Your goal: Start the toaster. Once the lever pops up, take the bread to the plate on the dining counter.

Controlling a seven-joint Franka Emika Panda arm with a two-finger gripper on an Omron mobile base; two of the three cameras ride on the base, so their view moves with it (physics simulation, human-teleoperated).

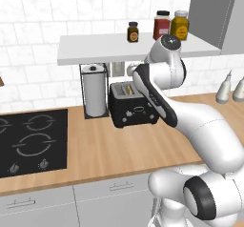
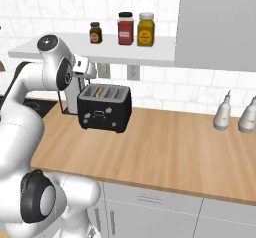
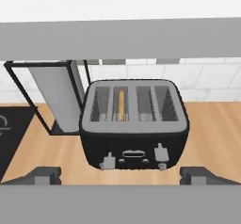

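Two levers (image 3: 108, 162) are facing the open, empty end effector (image 3: 120, 175), hanging just before the toaster (image 3: 134, 124); bread (image 3: 122, 104) is sitting left-of-centre.

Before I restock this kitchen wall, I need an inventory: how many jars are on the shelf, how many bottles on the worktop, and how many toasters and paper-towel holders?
Jars on the shelf: 3 – dark jar, red jar, yellow jar
Pale bottles: 2 –
Toaster: 1
Paper-towel holder: 1
Total: 7
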